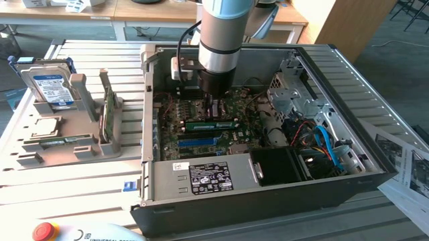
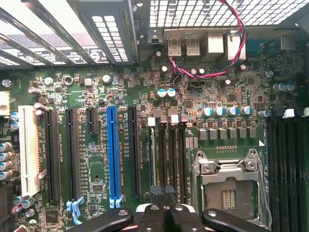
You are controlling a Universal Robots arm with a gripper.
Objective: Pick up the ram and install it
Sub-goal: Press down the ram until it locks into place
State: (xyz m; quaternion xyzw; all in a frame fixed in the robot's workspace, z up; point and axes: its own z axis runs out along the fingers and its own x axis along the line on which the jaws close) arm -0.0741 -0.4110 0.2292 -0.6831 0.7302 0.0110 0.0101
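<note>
Open PC case (image 1: 268,196) on slatted table (image 1: 80,186), arm (image 1: 221,35) reaching down inside over motherboard (image 2: 96,96), gripper (image 2: 164,212) closed with fingers together, holding nothing visible, poised above memory slots (image 2: 166,159); ram (image 1: 211,124) lying in case just near of gripper, on the board.

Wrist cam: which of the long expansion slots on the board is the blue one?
The blue slot is the fourth long slot from the left, between black slots. The white slot lies at the far end of the row, by the board's edge.
</note>
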